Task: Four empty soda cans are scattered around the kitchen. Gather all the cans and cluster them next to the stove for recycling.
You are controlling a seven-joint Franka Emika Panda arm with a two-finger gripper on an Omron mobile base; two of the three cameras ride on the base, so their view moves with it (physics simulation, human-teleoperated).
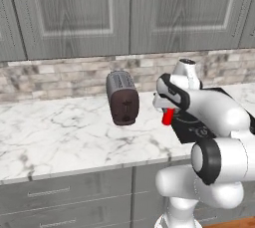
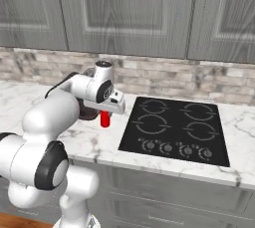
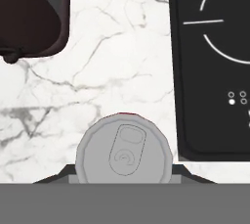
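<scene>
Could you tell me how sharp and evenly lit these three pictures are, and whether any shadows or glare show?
Left base view: soft, even light, the toaster slightly blurry. Right base view: the stove is matte black without glare, its white rings crisp. Hand view: the red soda can under the gripper has a flat grey top, no highlight; the counter carries no clear shadow.

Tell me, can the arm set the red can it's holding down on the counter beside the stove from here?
Probably yes. The end effector holds the red can over bare counter between toaster and stove.
</scene>
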